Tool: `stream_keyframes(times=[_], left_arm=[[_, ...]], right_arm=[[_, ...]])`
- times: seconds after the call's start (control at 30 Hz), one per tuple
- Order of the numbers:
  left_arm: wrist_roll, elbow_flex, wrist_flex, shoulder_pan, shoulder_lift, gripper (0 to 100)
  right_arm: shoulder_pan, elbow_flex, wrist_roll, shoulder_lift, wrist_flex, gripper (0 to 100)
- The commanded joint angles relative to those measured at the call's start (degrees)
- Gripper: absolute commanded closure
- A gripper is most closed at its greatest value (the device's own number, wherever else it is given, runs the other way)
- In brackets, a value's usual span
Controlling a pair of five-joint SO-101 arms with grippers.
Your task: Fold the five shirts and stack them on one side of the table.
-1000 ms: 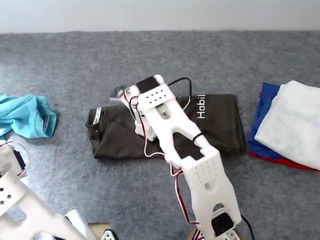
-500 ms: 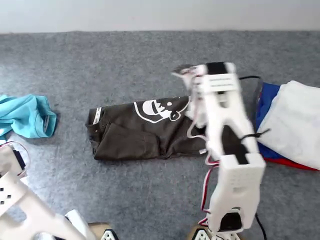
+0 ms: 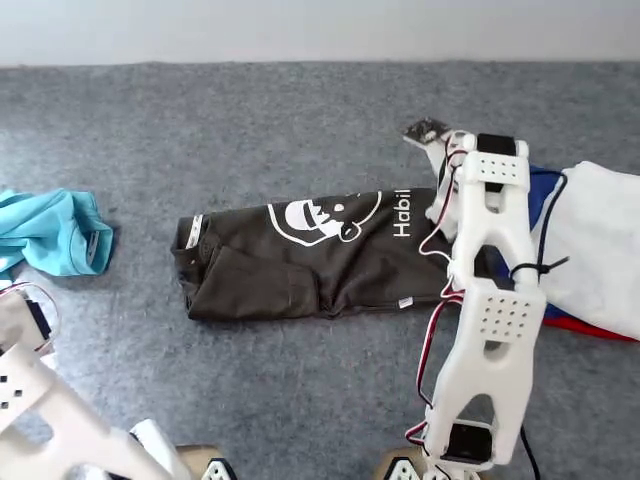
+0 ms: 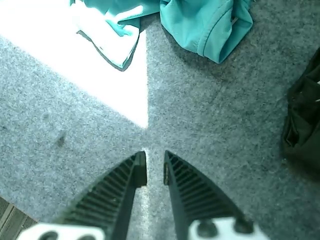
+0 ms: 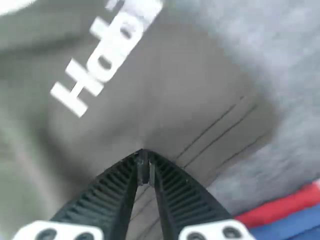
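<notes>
A dark brown shirt with a white print lies folded at the table's middle. My right gripper hangs over its right end, beside the stack. In the right wrist view its fingers are shut tip to tip just above the dark cloth, with nothing seen between them. A crumpled teal shirt lies at the far left. My left gripper hovers over bare carpet short of the teal shirt, its fingers nearly together and holding nothing.
At the right edge a white shirt tops a blue and a red one. The red edge shows close to the right gripper. The left arm sits at the front left corner. Grey carpet covers the table.
The right arm has swung from over the dark shirt's left half to its right end, uncovering the white print. The left arm and the shirts have stayed put.
</notes>
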Motion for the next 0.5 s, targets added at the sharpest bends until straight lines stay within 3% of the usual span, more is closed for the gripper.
stream_keyframes(times=[0.0,0.47], left_arm=[[-0.2,-0.3,-0.6,0.0,-0.4,93],[-0.2,-0.2,-0.7,0.0,-0.4,93]], right_arm=[[1.3,-11.1,2.0,2.3,-0.7,98.7],[2.5,-41.2,5.5,21.1,-3.4,98.9]])
